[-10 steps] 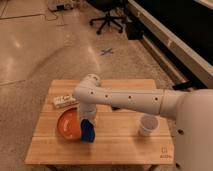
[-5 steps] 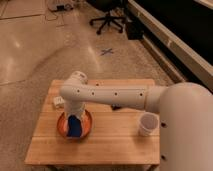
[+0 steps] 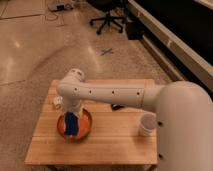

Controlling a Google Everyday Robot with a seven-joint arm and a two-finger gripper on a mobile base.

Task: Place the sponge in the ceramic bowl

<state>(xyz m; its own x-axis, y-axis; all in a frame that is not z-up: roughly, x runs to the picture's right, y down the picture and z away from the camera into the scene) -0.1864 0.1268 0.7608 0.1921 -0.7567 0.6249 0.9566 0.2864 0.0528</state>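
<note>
The orange ceramic bowl point(image 3: 86, 125) sits on the left part of the wooden table point(image 3: 110, 142). My dark-blue gripper is over the middle of the bowl. It reaches down from the white arm and hides part of the bowl. Whether the gripper touches the bowl's floor I cannot tell.
A small white cup point(image 3: 146, 125) stands at the table's right side. A dark object point(image 3: 118, 107) lies behind the arm near the table's middle. A white item point(image 3: 57, 102) pokes out at the back left. An office chair point(image 3: 107, 20) stands on the floor beyond.
The arm has swung left, carrying the gripper from the bowl's right rim to over the bowl's middle, and it is now open and a little higher.
</note>
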